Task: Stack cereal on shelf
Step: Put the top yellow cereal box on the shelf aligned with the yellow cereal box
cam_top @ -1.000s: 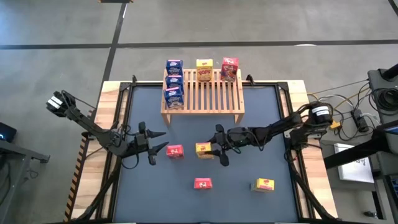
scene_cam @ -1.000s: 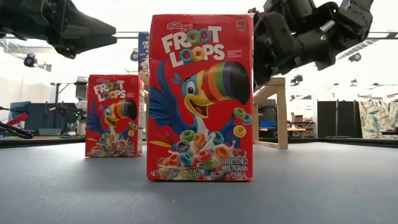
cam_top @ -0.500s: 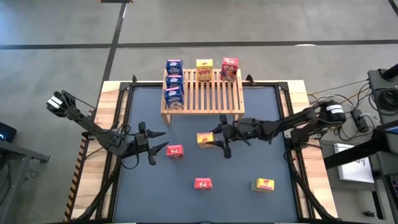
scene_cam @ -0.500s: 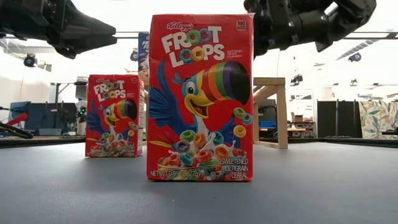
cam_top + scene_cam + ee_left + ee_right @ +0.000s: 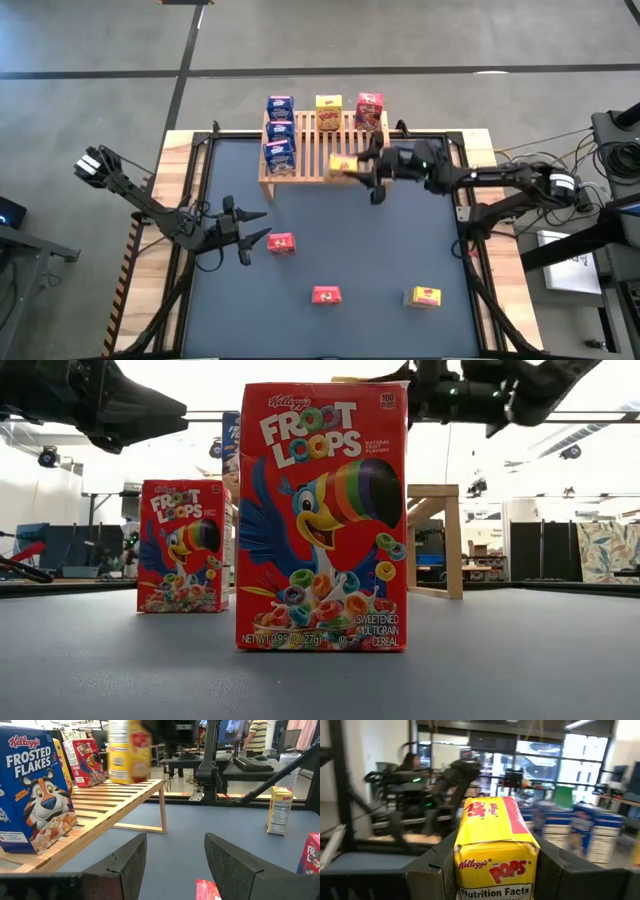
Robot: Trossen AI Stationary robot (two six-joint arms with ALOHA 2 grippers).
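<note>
A: Right gripper (image 5: 352, 168) has carried the yellow box (image 5: 343, 166) from mid-desk up over the shelf (image 5: 350, 150), clamped on it.

B: Risk?

A: Could clip the blue boxes (image 5: 279, 154) or catch a slat. Left gripper (image 5: 258, 229) idles, fingers apart, beside the red box (image 5: 282, 243).

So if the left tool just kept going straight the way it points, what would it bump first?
Probably the lying red box just ahead of the open left tool. In the left wrist view a red edge shows between its fingers, though the gap to it is hard to judge.
</note>
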